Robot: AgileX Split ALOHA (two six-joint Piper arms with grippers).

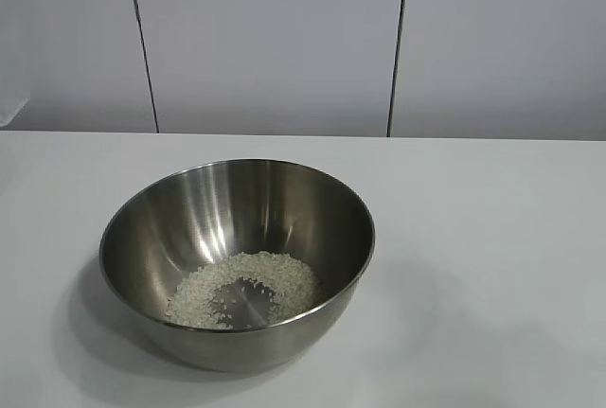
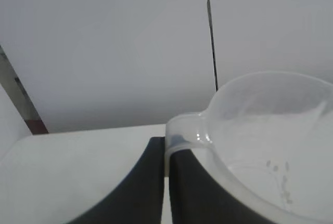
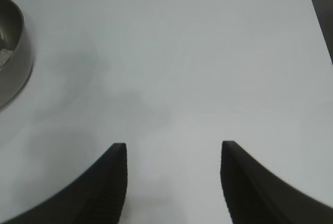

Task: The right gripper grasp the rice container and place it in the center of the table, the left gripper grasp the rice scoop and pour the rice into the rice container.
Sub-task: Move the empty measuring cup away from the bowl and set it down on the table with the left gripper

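From outside, I see the rice container at seven o'clock of table centre, the rice ringed in its bottom; neither arm shows. Left wrist: my left gripper pinches the rice scoop, nearly empty. Right wrist: my right gripper hangs spread, empty, container off aside.

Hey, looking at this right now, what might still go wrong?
The rice scoop, gripped by the left pincer, has a few grains clinging inside; they could drop onto the table when it moves. The rice container stands free, the open right pincer off to one side, so a bump might slide it.
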